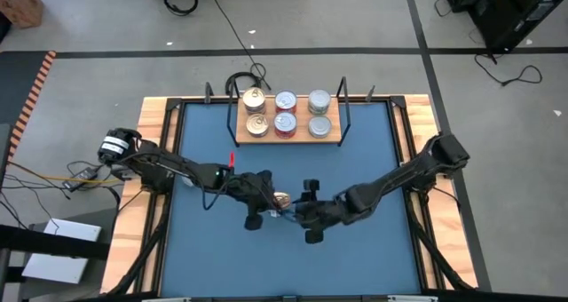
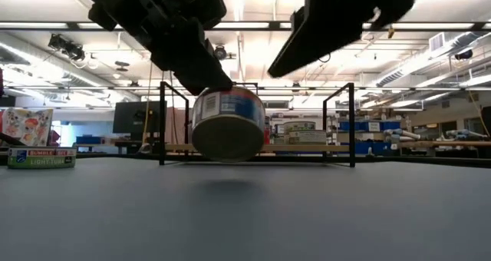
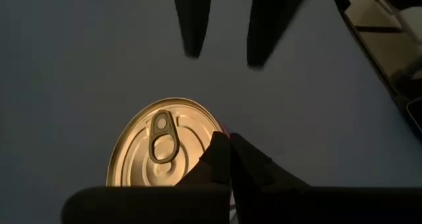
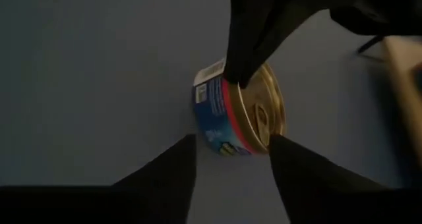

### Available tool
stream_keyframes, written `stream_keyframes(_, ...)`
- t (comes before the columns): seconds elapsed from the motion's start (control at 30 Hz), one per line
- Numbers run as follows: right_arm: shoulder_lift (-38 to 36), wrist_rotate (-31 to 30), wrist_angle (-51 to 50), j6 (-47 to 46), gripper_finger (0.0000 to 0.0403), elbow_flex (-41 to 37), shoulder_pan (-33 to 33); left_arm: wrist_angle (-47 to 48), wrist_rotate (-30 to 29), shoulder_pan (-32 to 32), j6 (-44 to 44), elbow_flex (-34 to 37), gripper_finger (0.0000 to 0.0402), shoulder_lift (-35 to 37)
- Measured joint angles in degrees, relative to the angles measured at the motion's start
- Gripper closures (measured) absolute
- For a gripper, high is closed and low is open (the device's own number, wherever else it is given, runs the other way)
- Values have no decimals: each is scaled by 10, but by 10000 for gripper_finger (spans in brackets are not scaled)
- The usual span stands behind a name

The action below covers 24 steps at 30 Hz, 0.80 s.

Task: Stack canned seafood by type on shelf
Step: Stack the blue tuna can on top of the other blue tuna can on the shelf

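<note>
Two dark arms reach in over the blue table [image 1: 373, 160], and we see them meet near the middle of its front half. From above, the left arm enters from the left edge and the right arm from the right edge.

At the middle of the table's far edge stands the shelf [image 1: 286, 133], a light-wood board with thin black wire uprights at its ends. On it we count six tins in two rows of three: two gold-lidded tins [image 1: 255, 99] at the left end, two silver-lidded tins with red sides [image 1: 285, 101] in the middle, and two plain silver-lidded tins [image 1: 319, 102] at the right end.

Between the arms, the left gripper [image 1: 275, 204] has its fingers pinched together on the rim of one more tin, the gold-lidded can [image 2: 228, 124]. In the level view this can hangs tilted, clear of the table surface, with its label toward us. The left wrist camera shows its gold lid and pull ring, with the fingertips [image 3: 227, 155] meeting at its edge.

The right gripper [image 1: 306, 215] sits just beside the can, its fingers spread apart and holding nothing. In its own wrist view the can lies between and beyond the two fingers [image 4: 171, 165], apart from them.
</note>
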<state>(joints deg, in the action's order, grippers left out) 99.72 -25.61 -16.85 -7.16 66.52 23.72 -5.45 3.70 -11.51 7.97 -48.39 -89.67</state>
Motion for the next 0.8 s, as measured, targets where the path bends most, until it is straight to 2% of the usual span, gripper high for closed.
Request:
stream_keyframes(0.2,35,-121,40,37,135,0,32,-11,0,4,11,0,401,2)
stream_keyframes(0.43,52,-168,62,60,70,0,44,-25,0,10,17,0,401,2)
stream_keyframes(0.6,67,-192,70,101,52,0,44,-26,-2,14,17,0,401,11)
stream_keyframes(0.7,72,-217,80,123,54,0,44,-24,-3,15,17,0,401,18)
stream_keyframes(0.8,79,-211,91,144,63,0,40,-22,-8,15,17,0,401,28)
